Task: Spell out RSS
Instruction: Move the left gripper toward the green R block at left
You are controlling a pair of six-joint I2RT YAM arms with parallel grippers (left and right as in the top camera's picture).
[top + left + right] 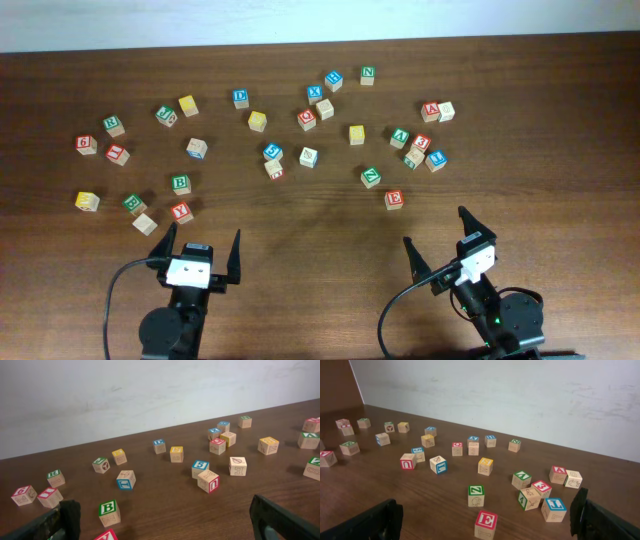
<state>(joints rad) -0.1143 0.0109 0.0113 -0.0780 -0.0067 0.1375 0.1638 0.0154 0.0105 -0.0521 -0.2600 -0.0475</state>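
The green-and-white R cube (114, 125) sits at the far left of the table and also shows in the left wrist view (55, 477). Yellow-faced cubes lie at the back left (188, 105), at the middle (257, 121), right of middle (357, 134) and at the left edge (87, 201). I cannot read their letters. My left gripper (203, 240) (165, 520) is open and empty near the front edge. My right gripper (436, 228) (487, 507) is open and empty at the front right.
Several red, blue and green lettered cubes are scattered across the table's far half. A green B cube (180, 184) (109, 510) lies just ahead of the left gripper. A red E cube (394, 199) (486, 522) and a green Z cube (370, 177) lie ahead of the right gripper.
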